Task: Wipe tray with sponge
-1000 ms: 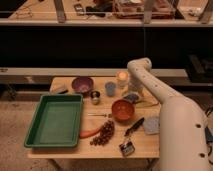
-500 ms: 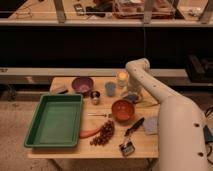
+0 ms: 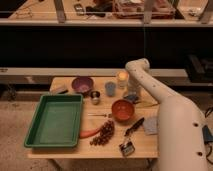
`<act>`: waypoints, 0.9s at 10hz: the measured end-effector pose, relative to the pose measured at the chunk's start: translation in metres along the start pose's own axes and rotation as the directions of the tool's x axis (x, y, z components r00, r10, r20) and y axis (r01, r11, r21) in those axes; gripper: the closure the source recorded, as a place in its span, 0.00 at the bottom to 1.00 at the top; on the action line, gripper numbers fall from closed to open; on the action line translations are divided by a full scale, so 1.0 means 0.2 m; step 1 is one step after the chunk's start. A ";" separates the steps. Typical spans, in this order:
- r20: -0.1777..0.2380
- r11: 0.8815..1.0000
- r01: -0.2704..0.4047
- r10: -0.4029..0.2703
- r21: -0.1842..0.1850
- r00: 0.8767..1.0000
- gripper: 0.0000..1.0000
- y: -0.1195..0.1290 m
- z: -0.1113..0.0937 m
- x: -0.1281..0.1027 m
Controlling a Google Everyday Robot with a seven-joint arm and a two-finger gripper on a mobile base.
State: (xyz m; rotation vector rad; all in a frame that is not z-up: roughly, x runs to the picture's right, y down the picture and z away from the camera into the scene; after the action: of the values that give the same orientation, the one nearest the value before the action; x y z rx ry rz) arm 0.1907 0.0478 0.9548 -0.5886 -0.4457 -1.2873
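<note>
The gripper (image 3: 133, 93) hangs low over the right half of the table (image 3: 65, 150), at the end of the white arm (image 3: 150, 87) that arches up from the near right and bends down again. Whether it is released or clenched cannot be told, since the arm's last segment covers it.

Right at its lower end shows a dark-blue patch, the sponge (image 3: 129, 98), lying on the table (whether the gripper touches it is not clear). Just left of this stands a blue cup (image 3: 110, 88), and just beyond it a pale, glowing jar (image 3: 122, 77). Nearer, the orange bowl (image 3: 122, 109) sits close beside the sponge.

Further left are a small metal cup (image 3: 95, 96) and a purple bowl (image 3: 82, 84), with a dark grey block (image 3: 59, 90) at the far left edge.

The green tray (image 3: 55, 96) lies on the left half of the table, well apart from the sponge, with nothing in it. Along its near right corner lies an orange-red vegetable (image 3: 89, 133), beside a bunch of dark grapes (image 3: 103, 133). A dark-handled brush (image 3: 134, 126) and a blue-grey cloth (image 3: 150, 125) lie near the right edge.
</note>
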 end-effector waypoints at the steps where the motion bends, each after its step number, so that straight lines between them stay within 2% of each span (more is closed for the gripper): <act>1: 0.000 1.000 -0.001 0.001 0.002 1.000 0.64 0.00 0.00 0.00; 3: -0.002 1.000 -0.005 0.005 0.009 1.000 0.82 0.00 0.00 0.01; 4: -0.002 1.000 -0.010 0.010 0.016 1.000 0.94 0.00 -0.01 0.01; 5: -0.002 1.000 -0.015 0.015 0.021 1.000 0.99 0.01 -0.01 0.01; 7: -0.006 0.999 -0.034 0.034 0.037 0.999 1.00 0.02 -0.01 0.02; 9: -0.006 0.995 -0.063 0.064 0.072 0.998 1.00 0.05 -0.05 0.03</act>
State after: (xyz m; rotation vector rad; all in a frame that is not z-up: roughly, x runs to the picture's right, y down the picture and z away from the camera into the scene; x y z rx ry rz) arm 0.2023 0.0392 0.9491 -0.5324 -0.4607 -1.2080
